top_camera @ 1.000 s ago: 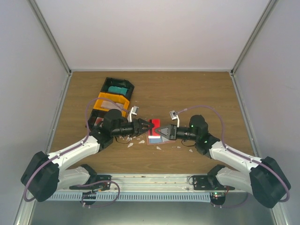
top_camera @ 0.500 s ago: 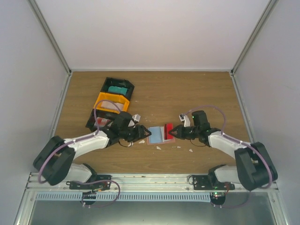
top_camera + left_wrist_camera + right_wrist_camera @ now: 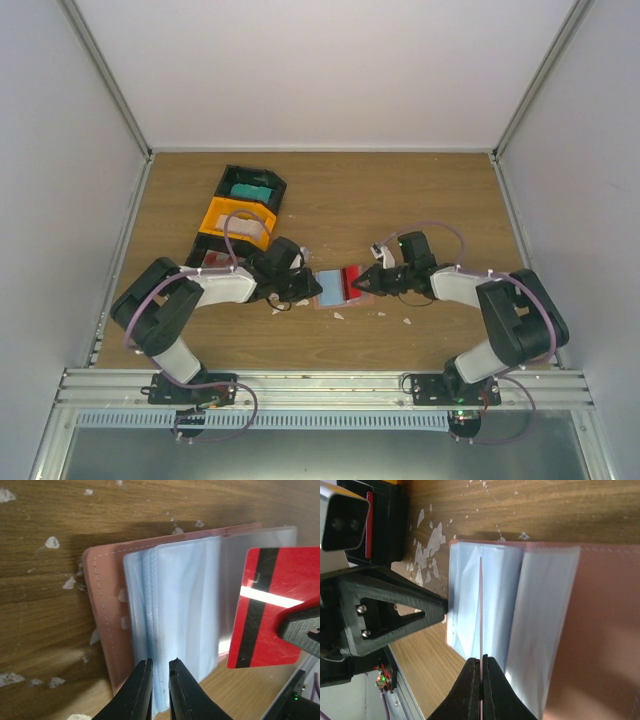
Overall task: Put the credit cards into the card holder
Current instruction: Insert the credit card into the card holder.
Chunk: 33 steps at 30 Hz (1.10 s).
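**Right claw [image 3: 481, 677] pinching a red card [image 3: 272, 605] at the open card holder [image 3: 102, 630]**

Right claw is pressing its two fingers together on the red card, gripping it by one long edge so that the free edge is pointing toward the holder. From its own camera the card is showing edge-on, a thin line aimed along the clear sleeves [image 3: 185, 615], which looks like lining up for a slide into a pocket.

Left claw [image 3: 160, 680] is closing on the near edge of those sleeves, its fingers still a little apart with the plastic between them. That grip will probably do two jobs: keeping the holder from skidding on the table [image 3: 420, 200] and keeping a pocket mouth open.

The holder is lying open and flat between the two claws, pink cover underneath, sleeves fanned on top. The red card is hanging over its right edge and is not yet sitting in any pocket.

Compared with a second ago, the red card is no longer riding over the middle of the holder; it is now sitting out at the right side. Both arms are also folding in lower and closer to the holder.
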Each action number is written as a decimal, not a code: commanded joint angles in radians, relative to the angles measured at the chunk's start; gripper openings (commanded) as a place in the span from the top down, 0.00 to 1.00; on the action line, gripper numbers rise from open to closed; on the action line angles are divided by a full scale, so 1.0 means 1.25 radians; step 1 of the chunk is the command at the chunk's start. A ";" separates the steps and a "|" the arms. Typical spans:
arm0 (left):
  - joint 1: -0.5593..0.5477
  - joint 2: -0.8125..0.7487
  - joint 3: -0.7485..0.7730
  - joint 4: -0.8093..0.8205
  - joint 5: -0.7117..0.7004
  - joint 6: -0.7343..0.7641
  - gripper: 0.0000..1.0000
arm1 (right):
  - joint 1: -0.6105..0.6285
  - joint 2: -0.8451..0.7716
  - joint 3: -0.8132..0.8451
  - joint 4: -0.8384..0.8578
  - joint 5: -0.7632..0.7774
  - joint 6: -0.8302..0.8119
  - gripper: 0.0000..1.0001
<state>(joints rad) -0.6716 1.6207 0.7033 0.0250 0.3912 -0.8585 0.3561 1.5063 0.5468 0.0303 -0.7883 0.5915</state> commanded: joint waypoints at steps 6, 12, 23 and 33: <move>-0.010 0.038 0.015 0.004 -0.046 0.019 0.83 | 0.038 0.101 0.056 0.054 -0.005 0.018 1.00; -0.011 0.050 0.010 0.002 -0.044 0.018 0.82 | 0.057 0.157 0.056 0.059 0.022 0.035 1.00; -0.015 0.068 0.005 0.014 -0.032 0.024 0.90 | 0.102 0.215 0.069 0.075 0.041 0.070 0.99; -0.020 0.077 0.005 0.019 -0.029 0.026 0.95 | 0.125 0.241 0.074 0.086 0.047 0.090 0.98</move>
<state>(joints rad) -0.6743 1.6657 0.7052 0.0216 0.3603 -0.8440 0.4725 1.7596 0.6437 0.1871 -0.7956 0.6949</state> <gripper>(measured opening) 0.056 0.027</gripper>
